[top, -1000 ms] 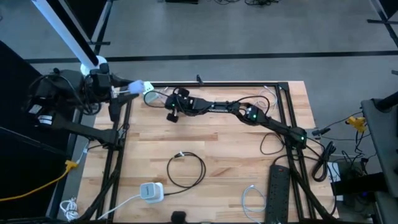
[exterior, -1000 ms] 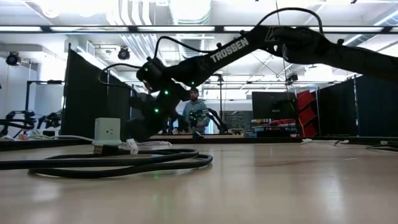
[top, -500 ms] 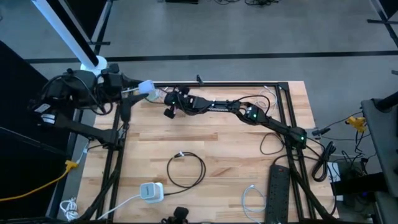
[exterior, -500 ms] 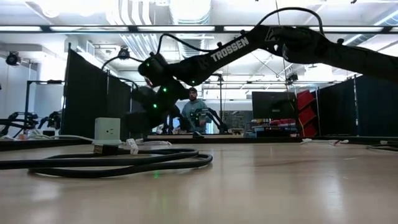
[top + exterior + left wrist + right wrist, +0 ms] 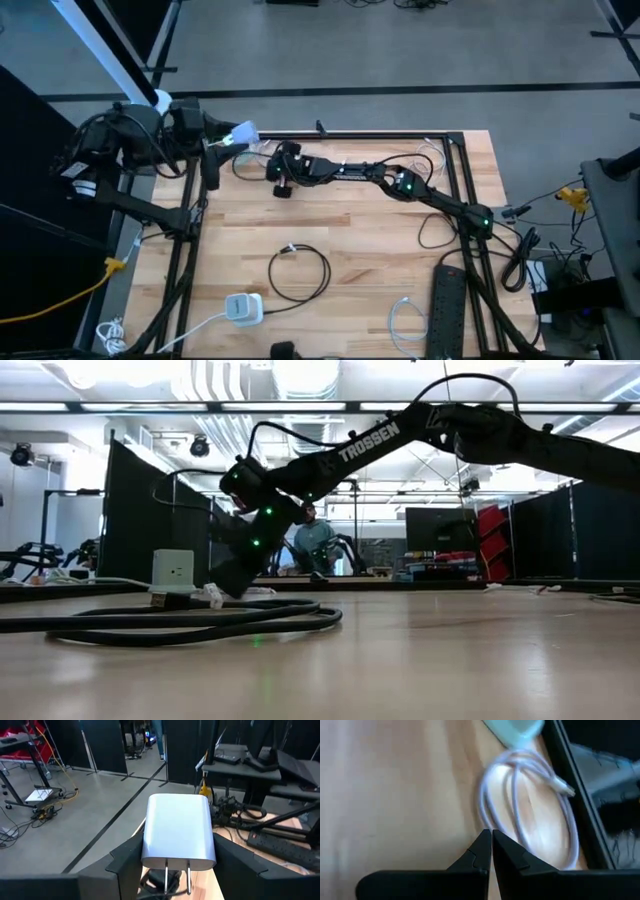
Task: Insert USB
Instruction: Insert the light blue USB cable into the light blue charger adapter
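My left gripper (image 5: 230, 138) is at the table's far left corner, shut on a white wall charger (image 5: 242, 132) whose two metal prongs (image 5: 176, 875) face back toward the wrist. My right gripper (image 5: 279, 172) reaches to the far left part of the table, low over the wood, its fingers shut on nothing (image 5: 491, 840). Just beyond its tips a white USB cable (image 5: 530, 805) lies coiled on the table, its connector end (image 5: 565, 787) free. The coil also shows in the high view (image 5: 255, 158), between the two grippers. My left gripper pinches the charger's two opposite side faces (image 5: 150, 840) between its two fingers (image 5: 125, 862). The fingers come roughly level from the table's left side. The charger is lifted clear above the table's far left corner, its flat end pointing away from the wrist.
A black cable coil (image 5: 300, 270) lies mid-table, with a second white charger and its cord (image 5: 242, 307) near the front edge. A black power strip (image 5: 448, 300) and another white cable (image 5: 405, 320) lie at the near right. A black frame rail (image 5: 350, 134) runs along the far edge.
My left gripper has carried the charger toward the table's right edge, nearer the right gripper, still shut on it. My right gripper rose a little, shifted toward the left edge, then came back down near the white coil.
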Tool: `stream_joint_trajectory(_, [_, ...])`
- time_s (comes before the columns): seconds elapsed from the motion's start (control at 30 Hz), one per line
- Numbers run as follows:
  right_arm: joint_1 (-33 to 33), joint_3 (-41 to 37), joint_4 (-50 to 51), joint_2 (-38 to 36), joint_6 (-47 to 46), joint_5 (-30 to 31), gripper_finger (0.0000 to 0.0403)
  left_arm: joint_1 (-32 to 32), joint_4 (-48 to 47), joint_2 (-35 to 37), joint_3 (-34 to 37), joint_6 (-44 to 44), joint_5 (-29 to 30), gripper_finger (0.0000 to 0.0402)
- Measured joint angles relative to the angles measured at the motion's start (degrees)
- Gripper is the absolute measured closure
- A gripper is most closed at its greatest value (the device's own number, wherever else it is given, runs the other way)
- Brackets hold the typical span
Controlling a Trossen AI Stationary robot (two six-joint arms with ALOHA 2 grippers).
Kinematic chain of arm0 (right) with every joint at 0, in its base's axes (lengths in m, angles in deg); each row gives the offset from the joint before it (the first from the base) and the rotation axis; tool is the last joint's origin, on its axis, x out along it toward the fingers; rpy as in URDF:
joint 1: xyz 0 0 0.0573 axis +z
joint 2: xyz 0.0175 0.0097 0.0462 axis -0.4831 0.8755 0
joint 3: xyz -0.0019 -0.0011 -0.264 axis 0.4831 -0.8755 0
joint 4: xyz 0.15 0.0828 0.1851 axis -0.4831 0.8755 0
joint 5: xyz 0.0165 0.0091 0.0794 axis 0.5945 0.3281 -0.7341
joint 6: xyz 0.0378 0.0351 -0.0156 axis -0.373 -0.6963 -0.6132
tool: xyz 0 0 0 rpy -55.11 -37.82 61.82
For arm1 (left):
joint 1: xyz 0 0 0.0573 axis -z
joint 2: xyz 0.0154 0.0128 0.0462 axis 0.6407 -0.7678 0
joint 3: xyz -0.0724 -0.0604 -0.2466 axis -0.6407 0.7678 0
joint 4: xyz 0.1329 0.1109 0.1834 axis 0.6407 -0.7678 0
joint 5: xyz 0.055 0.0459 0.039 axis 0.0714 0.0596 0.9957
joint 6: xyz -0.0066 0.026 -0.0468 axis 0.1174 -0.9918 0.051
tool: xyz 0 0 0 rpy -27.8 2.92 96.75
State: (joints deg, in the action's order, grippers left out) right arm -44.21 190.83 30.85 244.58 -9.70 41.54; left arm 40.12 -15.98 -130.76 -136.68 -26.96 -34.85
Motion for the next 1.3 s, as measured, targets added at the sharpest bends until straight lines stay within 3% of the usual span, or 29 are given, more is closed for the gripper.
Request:
stream_joint_trajectory(0.17, [1.9, -0.1, 1.1, -1.4, -1.0, -3.2, 0.0403, 0.0, 0.1, 0.2, -1.2, 0.3, 0.0, 0.0206])
stream_joint_trajectory(0.33, [-0.1, -0.2, 7.3, -7.2, -17.3, -2.9, 0.0403, 0.0, -4.2, 0.7, -1.3, 1.6, 0.1, 0.0206])
stream_joint_trajectory(0.43, [-2.6, 0.0, 15.7, -13.5, -24.1, -2.7, 0.0403, 0.0, -11.7, 0.6, -1.1, 3.2, 4.9, 0.0206])
stream_joint_trajectory(0.57, [-3.5, -0.1, 27.2, -20.7, -22.2, -1.1, 0.0403, -1.6, -23.4, -0.8, -0.9, 6.9, 13.5, 0.0206])
stream_joint_trajectory(0.7, [-3.5, -0.2, 35.6, -30.1, -17.6, 4.6, 0.0403, -6.8, -27.3, -2.7, 2.2, 7.9, 13.9, 0.0206])
stream_joint_trajectory(0.9, [-3.6, -0.1, 45.7, -45.9, -21.3, 6.4, 0.0403, -14.7, -21.4, -4.4, 14.5, 5.2, 12.1, 0.0206])
stream_joint_trajectory(1.1, [-2.1, 0.1, 51.8, -59.7, -28.3, 6.5, 0.0403, -24.0, -2.4, -7.8, 29.9, -1.2, 3.9, 0.0206])
stream_joint_trajectory(1.3, [0.0, -0.1, 61.7, -65.9, -36.4, 6.6, 0.0403, -28.8, 6.3, -18.9, 38.0, -4.4, 3.6, 0.0206])
